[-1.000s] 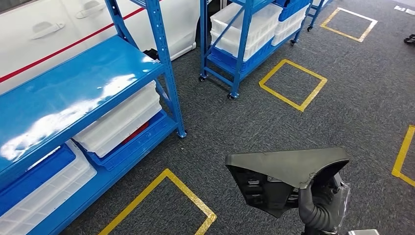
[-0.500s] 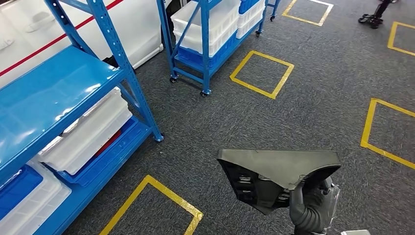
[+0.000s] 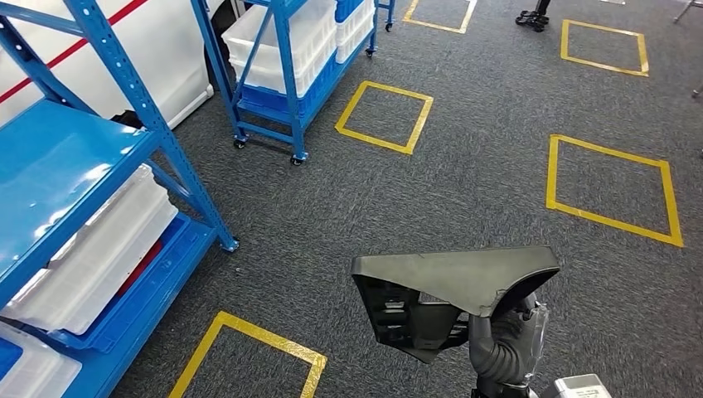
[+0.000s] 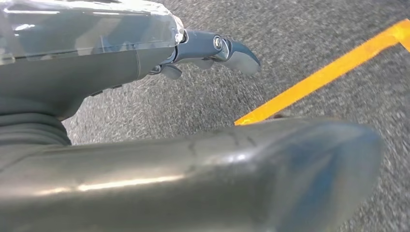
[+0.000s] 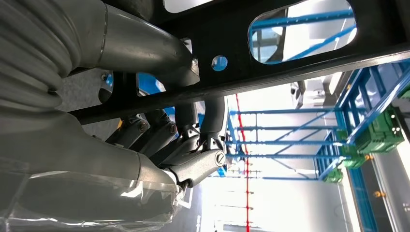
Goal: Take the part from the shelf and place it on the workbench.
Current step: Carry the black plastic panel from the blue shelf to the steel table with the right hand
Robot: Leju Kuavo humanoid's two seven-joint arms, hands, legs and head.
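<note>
Part gripped by right hand, carried above it. View swung off shelf since earlier; transit toward workbench judged underway. Left hand empty, fingers apart.

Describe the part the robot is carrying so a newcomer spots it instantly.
Start from the grey carpet floor with its yellow tape squares, then drop to the bottom middle of the head view. There the right hand holds a dark grey, wedge-shaped plastic panel from beneath. It is held in the hand, unlike the white bins in the blue racks.
</note>
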